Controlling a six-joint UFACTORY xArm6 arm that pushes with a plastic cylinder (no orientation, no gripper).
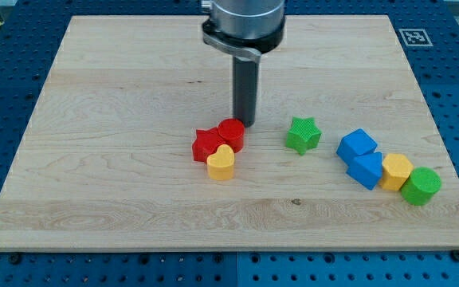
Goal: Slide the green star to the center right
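The green star [303, 134] lies on the wooden board [118, 96], right of centre. My tip [246, 123] stands to the star's left, about a block's width away from it, and just above and right of the red cylinder [232, 132]. The rod rises straight up to the arm's head at the view's top.
A red star [207, 144] and a yellow heart [221, 163] cluster with the red cylinder. To the right lie two blue blocks [357, 145] [366, 169], a yellow hexagon [396, 171] and a green cylinder [421, 186], near the board's right edge.
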